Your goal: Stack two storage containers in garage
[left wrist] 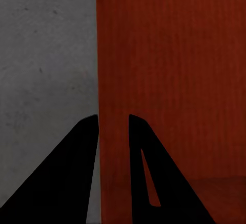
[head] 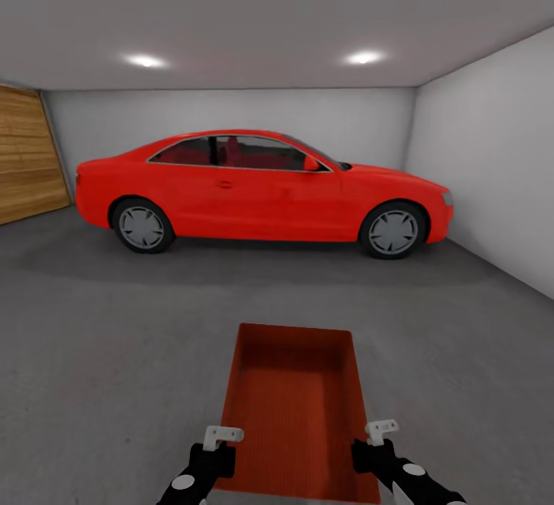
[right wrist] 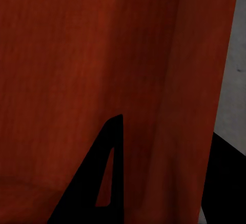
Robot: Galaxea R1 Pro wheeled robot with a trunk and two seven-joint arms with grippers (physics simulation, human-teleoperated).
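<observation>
One orange-red storage container [head: 294,405] sits low in front of me over the dark grey garage floor [head: 115,351], its open top facing up and nothing inside. My left gripper [head: 219,455] is shut on its left wall near the closest corner. In the left wrist view that gripper [left wrist: 113,120] straddles the thin wall, one finger outside over the floor [left wrist: 46,70], one inside the container [left wrist: 174,65]. My right gripper [head: 363,453] is shut on the right wall; in the right wrist view it [right wrist: 169,131] straddles the container [right wrist: 77,70] likewise. Whether the bin touches the floor is unclear.
A big red car [head: 261,197] is parked sideways across the back of the garage. A wood-panelled door [head: 27,155] is at the left, and a white wall [head: 492,166] runs along the right. Grey floor stretches between me and the car.
</observation>
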